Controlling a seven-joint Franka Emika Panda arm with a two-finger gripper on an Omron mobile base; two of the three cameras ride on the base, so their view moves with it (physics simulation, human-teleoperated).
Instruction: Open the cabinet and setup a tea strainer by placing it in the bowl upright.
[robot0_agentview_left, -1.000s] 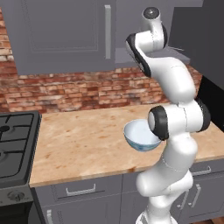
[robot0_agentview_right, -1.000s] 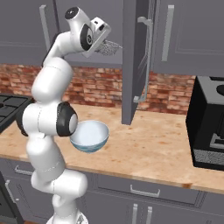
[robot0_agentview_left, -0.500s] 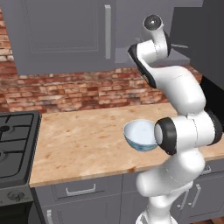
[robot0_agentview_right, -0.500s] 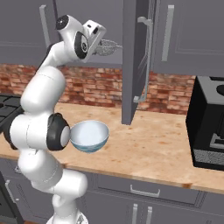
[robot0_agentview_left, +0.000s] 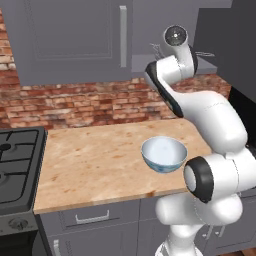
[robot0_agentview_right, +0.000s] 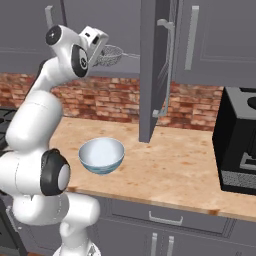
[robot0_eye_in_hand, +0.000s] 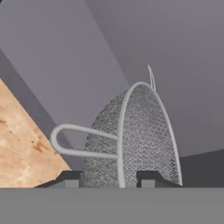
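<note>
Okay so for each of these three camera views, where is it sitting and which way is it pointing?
Left base view: behind the arm to its left, looking forward and down at the counter and bowl; arm rises lower right.
Right base view: behind, to its right; same bowl, open cabinet door, tea strainer at the gripper; arm lower left.
Hand view: on the hand, along the fingertips gripping the strainer.

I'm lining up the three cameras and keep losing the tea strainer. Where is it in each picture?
Left base view: tea strainer pokes out as thin wire at upper right, behind the arm's top joint.
Right base view: its mesh basket sits top centre-left, at the hand, left of the open cabinet door.
Hand view: low centre, basket between the fingertips.
Shared landmark: the wooden counter.
</note>
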